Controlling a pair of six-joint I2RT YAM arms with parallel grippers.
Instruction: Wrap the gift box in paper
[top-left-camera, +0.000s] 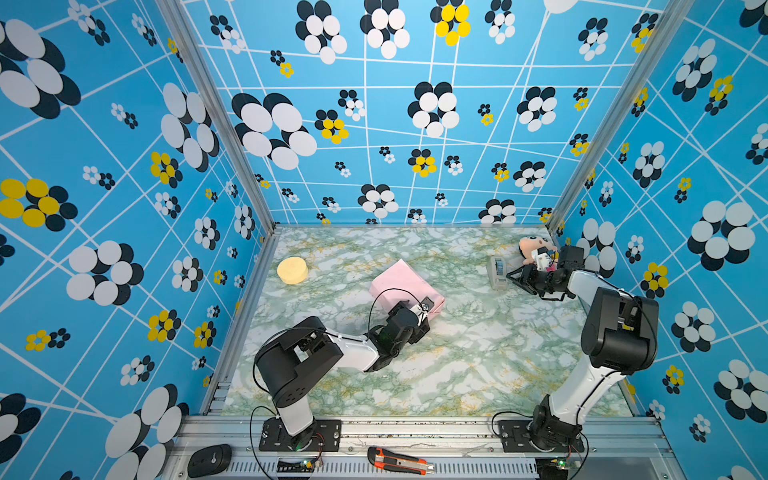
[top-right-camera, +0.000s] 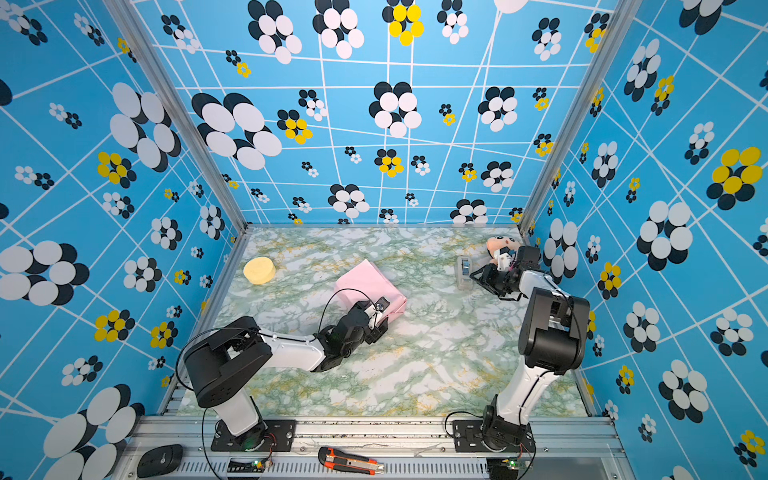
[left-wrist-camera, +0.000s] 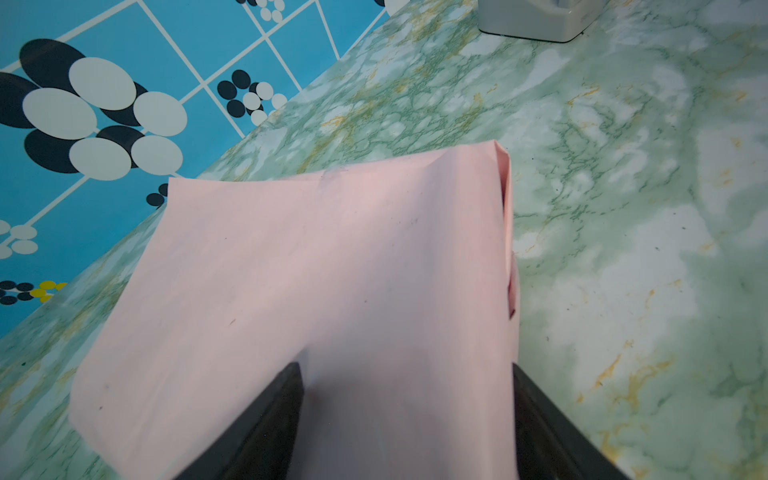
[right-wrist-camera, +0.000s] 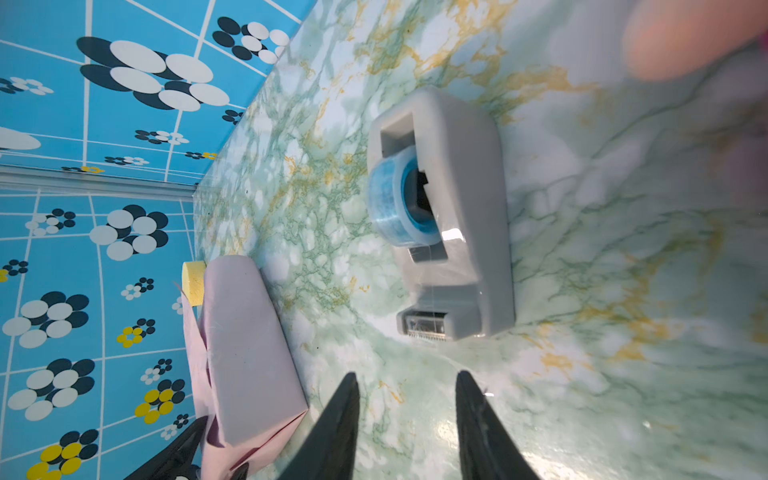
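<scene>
My right jaws, parted and empty, should pinch tape squarely at the cutter of the tape dispenser. My left jaws straddle the paper; clamping or not, I cannot tell.

Both top views are bright and evenly lit, with soft shadows on the table and walls bowing toward nine and three o'clock. The right wrist view has table glare and an unfocused pink shape.
</scene>
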